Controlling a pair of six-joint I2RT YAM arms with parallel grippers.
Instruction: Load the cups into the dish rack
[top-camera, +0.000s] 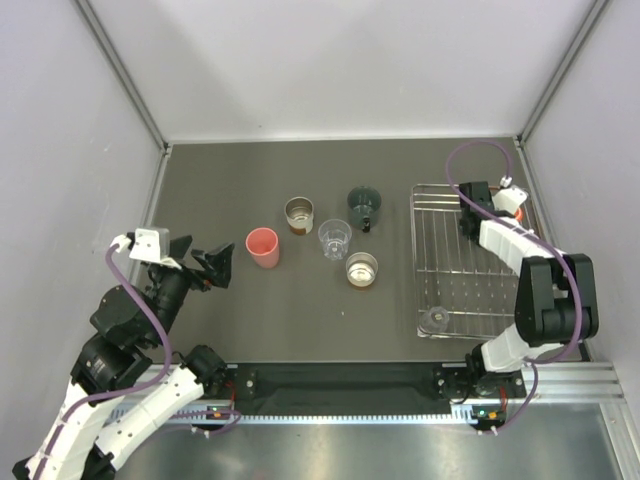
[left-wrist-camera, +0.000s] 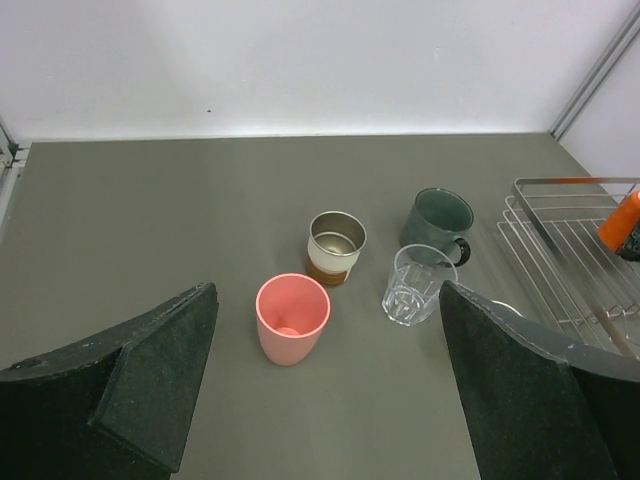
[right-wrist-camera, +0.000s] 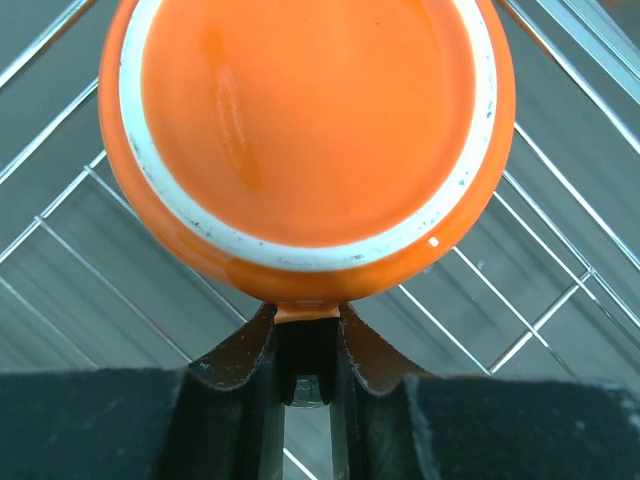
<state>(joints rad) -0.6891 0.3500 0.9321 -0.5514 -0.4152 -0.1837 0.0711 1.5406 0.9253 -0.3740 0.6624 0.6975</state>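
My right gripper (right-wrist-camera: 307, 335) is shut on the handle of the orange cup (right-wrist-camera: 305, 120), which is held base-up over the wires of the dish rack (right-wrist-camera: 560, 290). In the top view that gripper (top-camera: 471, 203) hangs over the far half of the rack (top-camera: 478, 330). My left gripper (left-wrist-camera: 325, 400) is open and empty, a little short of the pink cup (left-wrist-camera: 292, 318). It shows at the left of the top view (top-camera: 212, 265), with the pink cup (top-camera: 262, 247) just to its right.
On the table stand a steel cup with a brown base (top-camera: 299, 213), a dark green cup (top-camera: 364, 205), a clear cup (top-camera: 334, 238) and a second steel cup (top-camera: 362, 269). A small round cup (top-camera: 436, 319) sits in the rack's near left corner.
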